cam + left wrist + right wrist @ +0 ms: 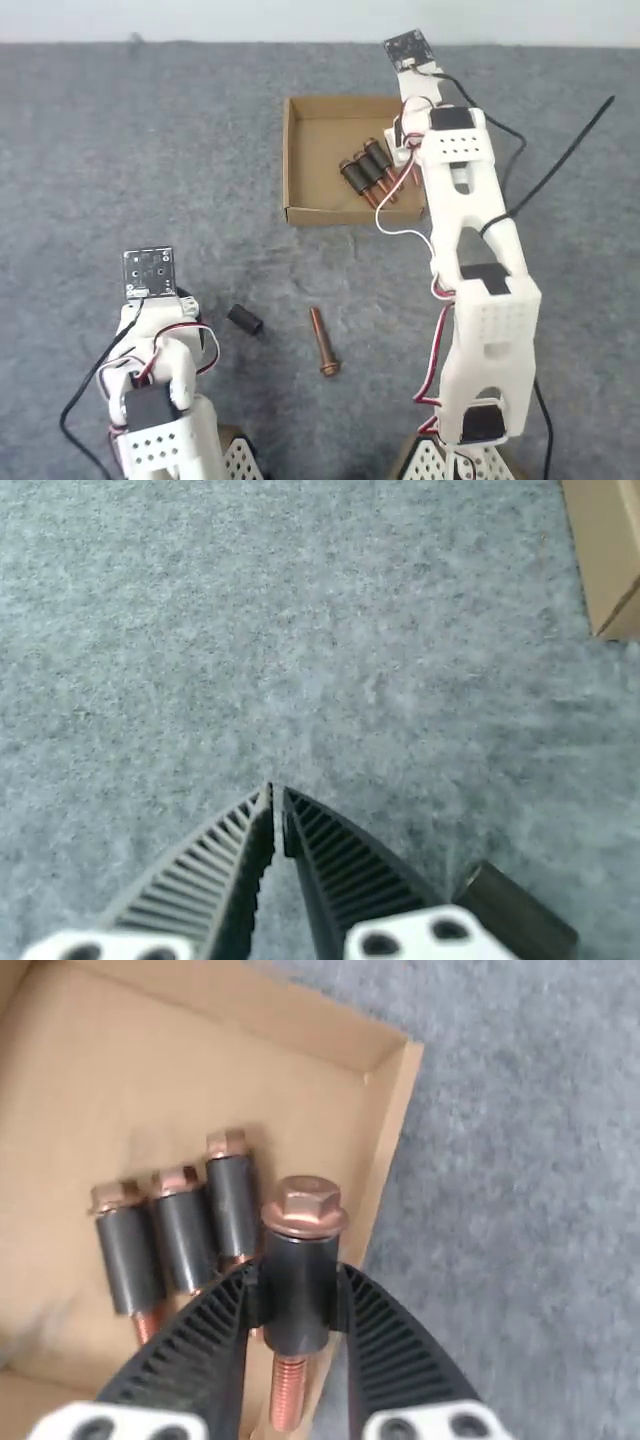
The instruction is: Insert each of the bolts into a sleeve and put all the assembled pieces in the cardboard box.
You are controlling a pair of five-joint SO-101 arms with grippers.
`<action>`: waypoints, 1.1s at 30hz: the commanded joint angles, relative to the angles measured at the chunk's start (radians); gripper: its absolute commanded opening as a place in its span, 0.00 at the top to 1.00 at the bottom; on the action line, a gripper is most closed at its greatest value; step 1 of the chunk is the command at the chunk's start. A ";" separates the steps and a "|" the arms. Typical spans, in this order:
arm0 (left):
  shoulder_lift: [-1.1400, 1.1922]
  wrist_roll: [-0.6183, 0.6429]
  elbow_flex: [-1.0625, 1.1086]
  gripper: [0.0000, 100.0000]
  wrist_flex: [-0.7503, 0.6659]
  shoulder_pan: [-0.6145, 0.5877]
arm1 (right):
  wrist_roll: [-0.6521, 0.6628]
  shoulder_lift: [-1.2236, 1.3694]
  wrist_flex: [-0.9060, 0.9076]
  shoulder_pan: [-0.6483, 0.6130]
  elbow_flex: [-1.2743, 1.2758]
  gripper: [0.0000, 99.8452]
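Three assembled pieces [183, 1245] in one cardboard box [318, 125], a fourth assembled piece [300, 1260] in the right tool [300, 1295], one loose bolt [323, 342], one loose sleeve [244, 320] on the table [150, 150], two arms [485, 300]

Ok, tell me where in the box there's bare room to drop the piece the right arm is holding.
In the cardboard box, the left half is bare floor, between its left wall and the three assembled pieces. Those crowd the right side, next to the right tool with its held piece.
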 commanded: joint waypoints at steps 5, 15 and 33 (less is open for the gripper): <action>-0.015 -0.006 -0.004 0.99 -0.002 -0.003 | 0.018 0.110 0.002 -0.004 -0.224 0.99; -0.015 -0.006 -0.004 0.99 -0.002 -0.002 | 0.063 0.306 0.013 -0.004 -0.420 0.96; -0.015 -0.006 -0.004 0.99 -0.025 -0.003 | -0.087 0.329 0.568 -0.008 -0.896 0.93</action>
